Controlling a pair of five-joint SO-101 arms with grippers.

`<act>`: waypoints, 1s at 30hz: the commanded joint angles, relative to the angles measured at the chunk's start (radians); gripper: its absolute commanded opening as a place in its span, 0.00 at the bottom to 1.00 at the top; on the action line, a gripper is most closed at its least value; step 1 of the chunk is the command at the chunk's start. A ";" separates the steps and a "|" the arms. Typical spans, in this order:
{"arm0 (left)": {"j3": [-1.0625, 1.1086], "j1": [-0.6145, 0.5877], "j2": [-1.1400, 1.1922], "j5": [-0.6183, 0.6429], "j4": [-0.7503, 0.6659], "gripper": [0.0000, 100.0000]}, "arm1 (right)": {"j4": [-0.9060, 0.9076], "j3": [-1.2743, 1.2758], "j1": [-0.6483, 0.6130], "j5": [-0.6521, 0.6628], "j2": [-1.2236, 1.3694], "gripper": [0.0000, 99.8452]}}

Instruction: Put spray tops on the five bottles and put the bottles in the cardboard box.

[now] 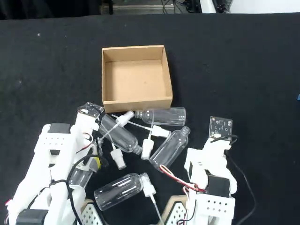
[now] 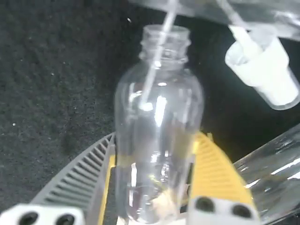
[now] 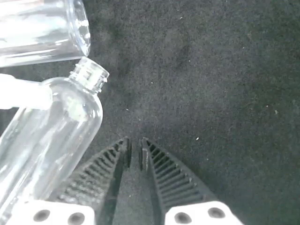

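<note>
Held bottle (image 2: pixel 159 93): clear, no top, clamped between the left gripper's (image 2: pixel 158 140) yellow-padded jaws; well in front of the cardboard box (image 1: pixel 136 102), off its left corner.
Left arm (image 1: pixel 51 154): stretched low over the table toward the box.
Right gripper (image 3: pixel 135 149): jaws nearly together, nothing between them, tips just beside an uncapped bottle (image 3: pixel 51 136).
Right arm (image 1: pixel 211 159): in front of the box, off its right corner, wrist pitched down.
Spray tops (image 1: pixel 147 149): loose among bottles just in front of the box.
</note>
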 commanded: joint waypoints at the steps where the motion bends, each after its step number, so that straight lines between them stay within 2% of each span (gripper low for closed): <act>1: -0.053 -0.001 -0.037 -0.014 0.005 0.07 | 0.008 -0.004 0.021 0.006 -0.096 0.02; 6: -0.242 -0.019 -0.037 -0.017 0.167 0.09 | 0.008 -0.004 0.021 0.006 -0.096 0.02; 10: -0.460 -0.150 -0.023 -0.015 0.258 0.09 | 0.008 -0.004 0.021 0.006 -0.096 0.02; 13: -0.506 -0.252 -0.023 -0.029 0.298 0.09 | 0.008 -0.004 0.021 0.006 -0.096 0.02; 19: -0.458 -0.404 -0.023 -0.307 0.365 0.11 | 0.008 -0.004 0.021 0.006 -0.096 0.02; 25: -0.473 -0.562 -0.025 -0.517 0.367 0.11 | 0.008 -0.004 0.021 0.006 -0.096 0.02; 30: -0.590 -0.685 -0.025 -0.577 0.367 0.11 | 0.008 -0.004 0.021 0.006 -0.096 0.02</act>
